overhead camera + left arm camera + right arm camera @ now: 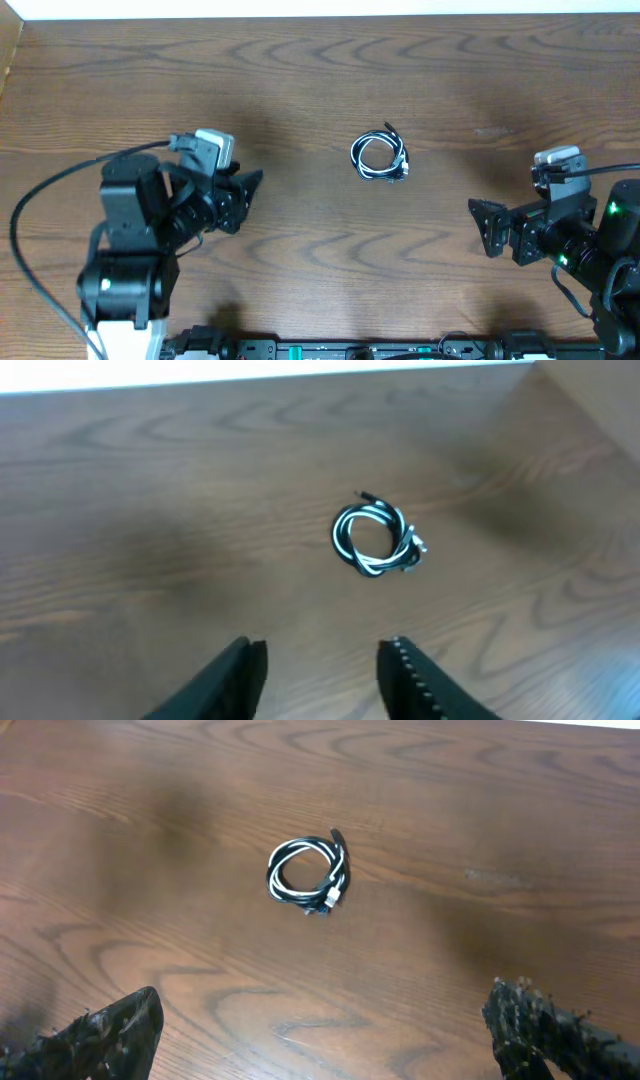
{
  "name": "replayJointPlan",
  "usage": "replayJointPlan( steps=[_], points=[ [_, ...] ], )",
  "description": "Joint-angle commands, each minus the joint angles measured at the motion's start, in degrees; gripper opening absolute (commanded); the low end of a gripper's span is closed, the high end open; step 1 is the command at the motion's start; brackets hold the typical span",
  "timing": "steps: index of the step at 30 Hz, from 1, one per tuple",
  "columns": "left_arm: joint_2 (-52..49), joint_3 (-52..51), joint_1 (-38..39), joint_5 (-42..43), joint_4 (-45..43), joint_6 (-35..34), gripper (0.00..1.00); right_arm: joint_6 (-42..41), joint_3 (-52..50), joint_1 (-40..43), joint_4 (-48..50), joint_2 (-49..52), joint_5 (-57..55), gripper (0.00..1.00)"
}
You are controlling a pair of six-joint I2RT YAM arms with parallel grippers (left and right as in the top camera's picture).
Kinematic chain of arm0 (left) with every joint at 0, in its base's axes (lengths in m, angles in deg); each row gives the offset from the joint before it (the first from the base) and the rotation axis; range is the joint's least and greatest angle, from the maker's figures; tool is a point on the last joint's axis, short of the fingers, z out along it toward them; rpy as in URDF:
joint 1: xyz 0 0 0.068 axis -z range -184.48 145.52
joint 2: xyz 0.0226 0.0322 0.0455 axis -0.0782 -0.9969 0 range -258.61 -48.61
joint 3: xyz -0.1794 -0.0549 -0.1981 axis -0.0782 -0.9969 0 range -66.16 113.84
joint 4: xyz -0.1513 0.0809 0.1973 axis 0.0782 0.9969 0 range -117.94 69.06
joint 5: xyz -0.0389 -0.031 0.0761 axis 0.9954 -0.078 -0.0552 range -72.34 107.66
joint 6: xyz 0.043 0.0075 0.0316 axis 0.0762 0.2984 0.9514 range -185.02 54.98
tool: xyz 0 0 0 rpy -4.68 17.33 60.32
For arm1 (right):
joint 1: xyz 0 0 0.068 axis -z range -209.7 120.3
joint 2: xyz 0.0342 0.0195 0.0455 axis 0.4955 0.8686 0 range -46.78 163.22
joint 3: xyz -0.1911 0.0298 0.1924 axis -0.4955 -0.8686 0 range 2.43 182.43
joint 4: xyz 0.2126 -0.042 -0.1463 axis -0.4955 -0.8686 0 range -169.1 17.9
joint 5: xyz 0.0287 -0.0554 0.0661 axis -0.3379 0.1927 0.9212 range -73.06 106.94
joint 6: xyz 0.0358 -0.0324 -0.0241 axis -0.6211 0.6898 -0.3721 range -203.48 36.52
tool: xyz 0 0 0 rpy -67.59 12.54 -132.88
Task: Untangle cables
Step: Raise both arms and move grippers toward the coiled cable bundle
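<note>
The cables (pixel 381 157) are thin black and white cords wound together in one small coil on the wooden table, near the middle. The coil also shows in the left wrist view (pixel 375 540) and in the right wrist view (pixel 309 875). My left gripper (pixel 248 190) is open and empty, well to the left of the coil; its fingers show in the left wrist view (pixel 322 665). My right gripper (pixel 483 226) is open wide and empty, to the right of the coil and nearer the front; its fingers show in the right wrist view (pixel 330 1025).
The brown wooden table (pixel 320 80) ends at a white far edge. A thick black robot cable (pixel 40 200) loops at the left arm. A rail with hardware (pixel 330 350) runs along the front edge.
</note>
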Motion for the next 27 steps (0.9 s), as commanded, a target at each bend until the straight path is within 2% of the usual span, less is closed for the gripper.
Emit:
replayJointPlan(
  steps=[1, 2, 3, 5, 6, 7, 8, 9, 11, 13, 17, 23, 27],
  points=[
    [-3.2, 0.9, -0.2, 1.2, -1.0, 0.3, 0.86, -0.5, 1.0, 0.3, 0.4, 1.2, 0.3, 0.96],
    [-4.0, 0.9, -0.2, 1.2, -1.5, 0.3, 0.99, -0.5, 1.0, 0.3, 0.5, 1.6, 0.2, 0.79],
    [-4.8, 0.9, -0.2, 1.3, -2.0, 0.0, 0.98, -0.5, 1.0, 0.3, 0.5, 2.2, 0.3, 0.64],
    [-6.4, 0.9, -0.2, 2.0, -3.9, -1.7, 0.98, -0.5, 1.0, 0.3, 0.7, 3.6, 0.3, 0.43],
    [-7.1, 0.9, -0.2, 2.8, -5.0, -2.6, 0.98, -0.5, 1.0, 0.3, 0.8, 4.2, 0.3, 0.40],
    [-7.9, 0.9, -0.2, 4.3, -6.6, -4.2, 0.98, -0.5, 1.0, 0.3, 1.0, 5.1, 0.3, 0.43],
    [-8.5, 0.9, -0.2, 5.5, -7.8, -5.8, 0.98, -0.5, 1.0, 0.3, 1.2, 6.0, 0.3, 0.53],
    [-9.1, 0.9, -0.2, 6.9, -9.1, -6.8, 0.98, -0.5, 1.0, 0.3, 1.3, 6.8, 0.3, 0.69],
    [-10.6, 0.9, -0.1, 9.9, -11.9, -7.7, 0.98, -0.5, 1.0, 0.3, 1.7, 8.5, 0.3, 0.75],
    [-12.1, 0.9, 0.3, 12.2, -13.7, -7.7, 0.98, -0.5, 1.0, 0.3, 2.2, 10.5, 0.4, 0.98],
    [-15.6, 0.9, 1.9, 15.3, -13.9, -7.0, 0.98, -0.5, 1.0, 0.3, 2.8, 14.2, 1.4, 0.99],
    [-19.5, 0.9, 6.0, 26.6, -13.3, 1.7, 0.98, 0.1, 1.0, 0.3, 6.8, 18.9, 1.4, 0.99],
    [-20.2, 0.9, 9.6, 26.7, -13.1, 4.0, 0.98, 0.2, 1.0, 0.2, 11.8, 19.9, 10.4, 0.99]
  ],
)
